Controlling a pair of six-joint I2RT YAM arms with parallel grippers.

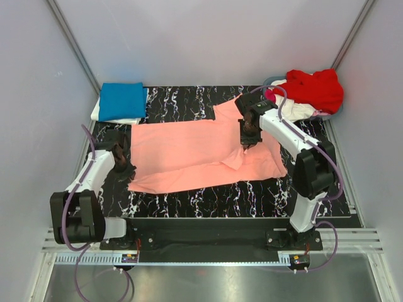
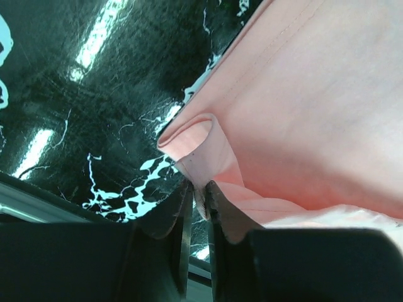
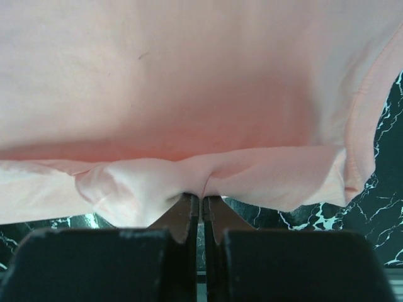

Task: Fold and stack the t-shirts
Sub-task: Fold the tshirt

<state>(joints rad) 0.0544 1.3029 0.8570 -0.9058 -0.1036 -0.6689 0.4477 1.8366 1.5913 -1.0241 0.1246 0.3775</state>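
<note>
The salmon-pink t-shirt (image 1: 189, 154) is being held spread across the middle of the black marbled table (image 1: 208, 201), between the two pincers. Its near-left hem corner is being pinched by the left gripper (image 2: 200, 196), with the jaws closed tight on a rolled lip of cloth. A fold at its right side is being clamped by the right gripper (image 3: 201, 211), jaws likewise closed on fabric. The cloth is being seen mostly flat, bunched and wrinkled near the right gripper. A folded blue t-shirt (image 1: 121, 100) is being seen far left on a white one (image 1: 99, 115). A red t-shirt (image 1: 315, 88) is being seen heaped far right.
</note>
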